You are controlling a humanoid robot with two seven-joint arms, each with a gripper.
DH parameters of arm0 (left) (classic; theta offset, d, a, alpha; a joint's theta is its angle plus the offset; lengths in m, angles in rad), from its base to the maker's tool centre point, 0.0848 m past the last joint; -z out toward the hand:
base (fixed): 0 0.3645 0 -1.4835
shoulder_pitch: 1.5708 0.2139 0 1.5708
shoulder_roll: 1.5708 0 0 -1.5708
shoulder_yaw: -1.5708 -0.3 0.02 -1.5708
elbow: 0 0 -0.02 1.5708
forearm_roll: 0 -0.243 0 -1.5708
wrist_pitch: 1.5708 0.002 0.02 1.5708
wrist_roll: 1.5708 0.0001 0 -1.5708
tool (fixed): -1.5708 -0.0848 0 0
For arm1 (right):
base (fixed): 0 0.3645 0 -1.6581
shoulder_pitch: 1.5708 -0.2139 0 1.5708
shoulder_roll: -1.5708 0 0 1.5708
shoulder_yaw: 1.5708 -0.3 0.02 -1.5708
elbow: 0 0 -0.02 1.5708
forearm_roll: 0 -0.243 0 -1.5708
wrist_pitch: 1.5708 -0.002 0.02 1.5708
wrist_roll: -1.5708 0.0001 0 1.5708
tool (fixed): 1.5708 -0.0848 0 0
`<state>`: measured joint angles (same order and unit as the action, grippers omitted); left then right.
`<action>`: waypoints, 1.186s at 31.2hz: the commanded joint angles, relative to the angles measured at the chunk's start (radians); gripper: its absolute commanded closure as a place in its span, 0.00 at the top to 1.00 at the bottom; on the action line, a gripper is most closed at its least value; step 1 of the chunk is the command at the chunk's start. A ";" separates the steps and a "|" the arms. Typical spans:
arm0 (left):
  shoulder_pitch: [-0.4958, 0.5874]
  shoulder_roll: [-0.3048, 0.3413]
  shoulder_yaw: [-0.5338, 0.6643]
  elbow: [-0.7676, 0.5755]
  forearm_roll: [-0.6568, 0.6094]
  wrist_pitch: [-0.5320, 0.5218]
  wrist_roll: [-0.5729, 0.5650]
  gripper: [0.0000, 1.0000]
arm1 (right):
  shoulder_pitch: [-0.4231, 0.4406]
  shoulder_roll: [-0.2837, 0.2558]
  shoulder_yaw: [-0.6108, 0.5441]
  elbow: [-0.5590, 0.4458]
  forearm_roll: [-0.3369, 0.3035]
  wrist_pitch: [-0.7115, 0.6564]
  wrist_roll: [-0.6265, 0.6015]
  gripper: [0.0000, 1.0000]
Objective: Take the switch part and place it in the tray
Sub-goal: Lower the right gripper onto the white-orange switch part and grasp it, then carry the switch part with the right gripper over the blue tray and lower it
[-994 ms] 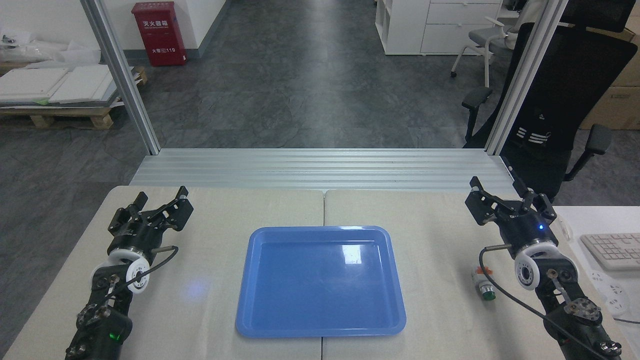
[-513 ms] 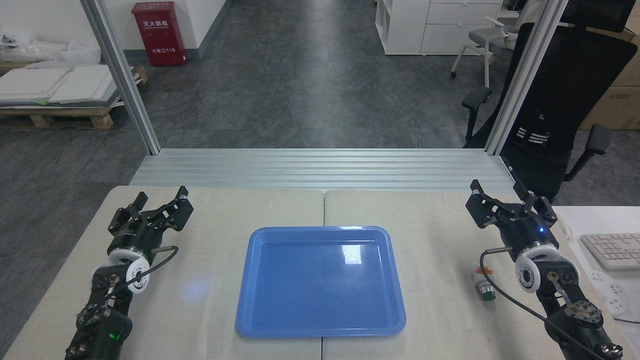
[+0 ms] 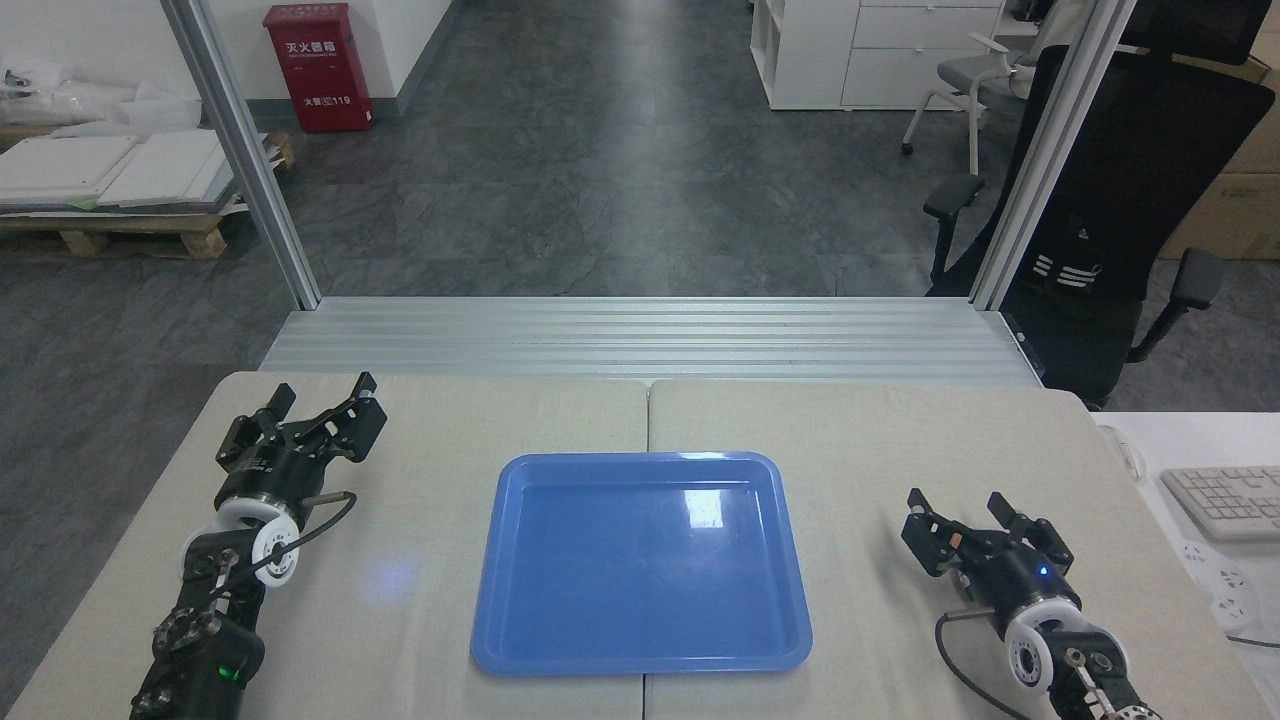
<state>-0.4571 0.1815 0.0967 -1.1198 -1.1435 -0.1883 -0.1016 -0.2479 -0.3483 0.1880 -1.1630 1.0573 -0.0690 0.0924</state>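
Right of the tray (image 3: pixel 640 565), our right gripper (image 3: pixel 965 520) has dropped low over the switch part (image 3: pixel 957 541), jaws spread, nothing grasped yet. Our left gripper (image 3: pixel 320 400) hasn't budged, jaws released too.

The right gripper (image 3: pixel 962 512) has pulled back from the far right of the table to the near right, jaws spread, and now sits over the switch part (image 3: pixel 957 541) (only an orange patch shows between its fingers).
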 commanded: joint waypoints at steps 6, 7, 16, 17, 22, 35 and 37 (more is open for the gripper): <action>0.000 0.000 0.000 0.000 0.001 0.000 0.000 1.00 | 0.012 -0.024 0.041 0.072 0.012 0.008 0.003 0.98; 0.000 0.000 0.000 0.000 0.001 0.000 0.000 1.00 | 0.010 -0.029 0.041 0.075 0.012 0.008 0.003 0.98; 0.000 0.000 0.000 0.000 -0.001 0.000 0.000 1.00 | 0.012 -0.028 0.079 0.092 0.059 0.037 0.006 0.74; 0.000 0.001 0.000 0.000 0.001 0.000 0.000 1.00 | 0.012 -0.021 0.082 0.091 0.064 0.056 0.018 0.64; 0.000 0.000 0.000 0.000 -0.001 0.000 0.000 1.00 | 0.006 -0.020 0.094 0.089 0.064 0.101 0.073 0.21; 0.000 0.000 0.000 0.000 0.001 0.000 0.000 1.00 | -0.044 0.063 0.045 -0.199 0.030 0.141 0.147 0.12; 0.000 0.000 0.000 0.000 0.001 0.000 0.000 1.00 | -0.089 0.129 0.099 -0.217 0.036 0.165 0.179 0.12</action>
<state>-0.4573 0.1814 0.0967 -1.1198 -1.1433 -0.1884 -0.1006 -0.2821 -0.3214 0.2263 -1.2868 1.0847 0.0541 0.2020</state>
